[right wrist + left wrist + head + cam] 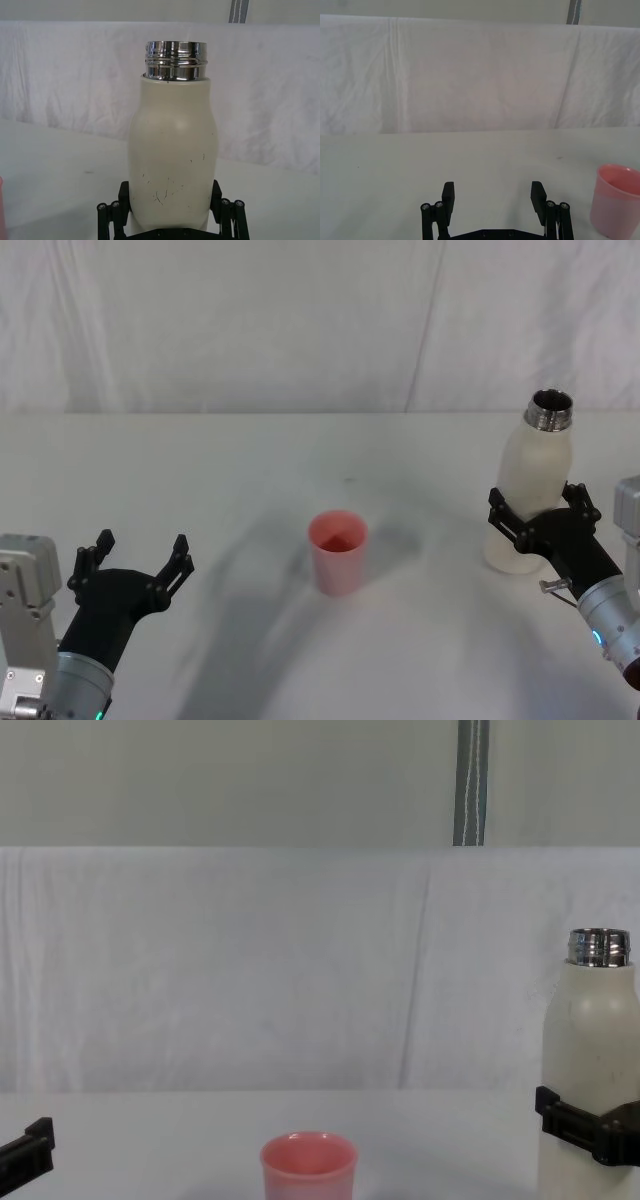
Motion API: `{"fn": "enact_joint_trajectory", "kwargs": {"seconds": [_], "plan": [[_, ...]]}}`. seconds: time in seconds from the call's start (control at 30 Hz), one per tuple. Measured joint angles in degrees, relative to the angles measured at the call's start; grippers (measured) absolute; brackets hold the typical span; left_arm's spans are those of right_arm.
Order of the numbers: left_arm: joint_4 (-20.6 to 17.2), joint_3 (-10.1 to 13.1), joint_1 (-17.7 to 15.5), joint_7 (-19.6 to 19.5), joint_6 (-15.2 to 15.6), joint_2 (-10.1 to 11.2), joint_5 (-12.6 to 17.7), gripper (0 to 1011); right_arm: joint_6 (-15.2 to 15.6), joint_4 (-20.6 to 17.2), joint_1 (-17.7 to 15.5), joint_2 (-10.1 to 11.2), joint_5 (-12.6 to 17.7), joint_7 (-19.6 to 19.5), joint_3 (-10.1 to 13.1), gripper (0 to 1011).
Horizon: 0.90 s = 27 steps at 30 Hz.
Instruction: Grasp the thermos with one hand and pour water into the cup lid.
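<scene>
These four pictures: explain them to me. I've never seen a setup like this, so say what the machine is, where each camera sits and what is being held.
It is a two-armed robot at a white table. One picture looks down from its head, one looks across from its chest, and one comes from each wrist. On the table stand a pink cup lid and a cream thermos with an open silver neck. The right gripper has its fingers around the thermos's lower body, which stands upright on the table. The left gripper waits open and empty, left of the cup.

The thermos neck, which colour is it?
Shiny silver metal neck on the cream-white thermos; right wrist view shows it best.
</scene>
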Motion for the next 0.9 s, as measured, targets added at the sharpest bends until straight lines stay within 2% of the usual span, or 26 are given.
{"fn": "enact_joint_trajectory", "kwargs": {"seconds": [0.9], "plan": [[0.00,0.00,0.00,0.00,0.00,0.00,0.00,1001,-0.45,1.07,0.28,-0.29,1.19,0.64,0.33,955]]}}
